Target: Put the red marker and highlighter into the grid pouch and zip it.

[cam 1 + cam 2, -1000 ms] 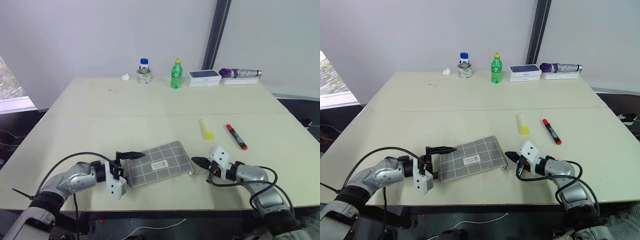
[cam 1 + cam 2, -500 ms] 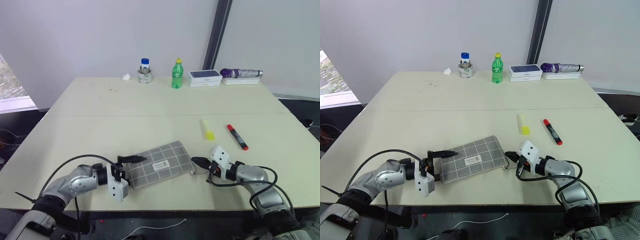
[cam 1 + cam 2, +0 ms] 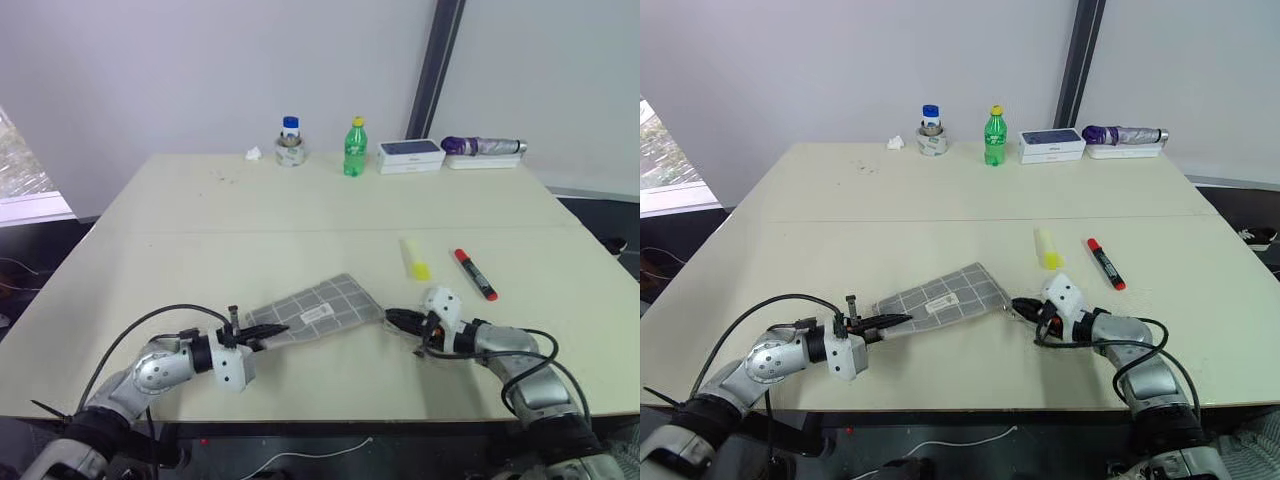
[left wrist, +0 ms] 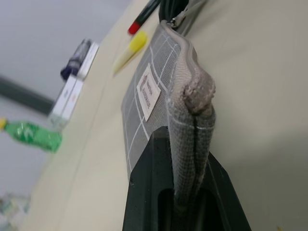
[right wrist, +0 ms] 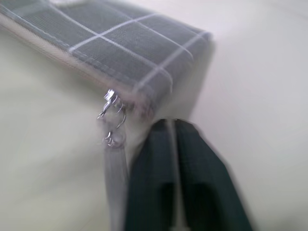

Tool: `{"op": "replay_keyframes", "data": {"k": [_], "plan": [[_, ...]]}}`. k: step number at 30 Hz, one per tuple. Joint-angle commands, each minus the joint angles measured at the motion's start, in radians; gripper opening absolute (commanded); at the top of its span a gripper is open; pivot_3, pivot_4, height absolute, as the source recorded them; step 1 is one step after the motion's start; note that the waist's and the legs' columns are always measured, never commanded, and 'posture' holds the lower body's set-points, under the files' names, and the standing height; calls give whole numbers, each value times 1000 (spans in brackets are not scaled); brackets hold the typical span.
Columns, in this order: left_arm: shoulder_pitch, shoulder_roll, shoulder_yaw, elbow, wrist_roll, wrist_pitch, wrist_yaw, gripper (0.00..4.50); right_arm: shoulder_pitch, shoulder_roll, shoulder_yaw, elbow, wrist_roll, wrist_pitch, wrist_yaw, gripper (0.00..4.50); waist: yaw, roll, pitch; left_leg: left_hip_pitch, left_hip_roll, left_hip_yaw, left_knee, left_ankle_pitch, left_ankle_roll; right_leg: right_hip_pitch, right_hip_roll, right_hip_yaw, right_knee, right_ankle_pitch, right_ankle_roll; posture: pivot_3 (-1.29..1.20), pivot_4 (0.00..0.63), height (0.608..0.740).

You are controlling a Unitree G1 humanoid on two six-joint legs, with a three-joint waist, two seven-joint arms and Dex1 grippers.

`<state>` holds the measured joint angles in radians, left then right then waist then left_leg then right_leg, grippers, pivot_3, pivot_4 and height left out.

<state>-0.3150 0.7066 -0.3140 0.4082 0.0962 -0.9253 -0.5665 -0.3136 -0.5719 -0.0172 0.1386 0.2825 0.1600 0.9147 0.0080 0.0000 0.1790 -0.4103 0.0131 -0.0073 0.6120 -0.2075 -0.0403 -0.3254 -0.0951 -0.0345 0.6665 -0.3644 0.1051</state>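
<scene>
grid pouch (image 3: 312, 313) near the table's front edge, long axis left-right | left gripper (image 3: 262, 332) fingers clamped on its left end | right gripper (image 3: 392, 319) at zipper end (fingers look together), nearer the pull

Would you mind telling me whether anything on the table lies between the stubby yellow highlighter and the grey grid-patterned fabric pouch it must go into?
Nothing visible lies between them: only bare table separates the yellow highlighter from the grey grid pouch. The slim red marker lies on the highlighter's far side, away from the pouch.
</scene>
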Motion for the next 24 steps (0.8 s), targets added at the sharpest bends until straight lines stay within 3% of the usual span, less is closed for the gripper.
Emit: {"op": "replay_keyframes", "data": {"k": [1, 5, 9, 12, 21, 24], "plan": [[40, 16, 71, -38, -46, 42, 1, 0, -33, -32, -91, -71, 83, 56, 0, 2345, 0, 0, 0, 0, 0, 0, 0, 0, 0, 0, 0, 0, 0, 0, 0, 0, 150, 740], [73, -16, 108, -65, -50, 98, 19, 0, -24, -52, -96, -110, 140, 147, 41, 4417, -1, 0, 0, 0, 0, 0, 0, 0, 0, 0, 0, 0, 0, 0, 0, 0, 150, 740], [86, -49, 132, -87, -41, 133, 30, 0, 3, -30, -63, -175, 154, 202, 37, 4417, 1, 0, 0, 0, 0, 0, 0, 0, 0, 0, 0, 0, 0, 0, 0, 0, 150, 740], [99, -69, 143, -104, -27, 152, 43, 0, 32, 42, 14, -217, 82, 182, -46, 4417, 0, 0, 0, 0, 0, 0, 0, 0, 0, 0, 0, 0, 0, 0, 0, 0, 150, 740], [109, -92, 155, -113, 10, 163, 54, 0, -22, 162, 95, -103, -40, 129, -182, 4417, 1, 0, 0, -1, 0, 1, 0, 0, 0, -1, 0, 1, 0, 0, 0, 0, 150, 740], [108, -97, 154, -118, 21, 166, 58, 0, -54, 195, 96, -45, -65, 106, -216, 3497, 1, 0, 0, -1, 0, 1, -1, 0, 0, -2, 1, 1, 0, 0, 0, 0, 150, 740]]}}
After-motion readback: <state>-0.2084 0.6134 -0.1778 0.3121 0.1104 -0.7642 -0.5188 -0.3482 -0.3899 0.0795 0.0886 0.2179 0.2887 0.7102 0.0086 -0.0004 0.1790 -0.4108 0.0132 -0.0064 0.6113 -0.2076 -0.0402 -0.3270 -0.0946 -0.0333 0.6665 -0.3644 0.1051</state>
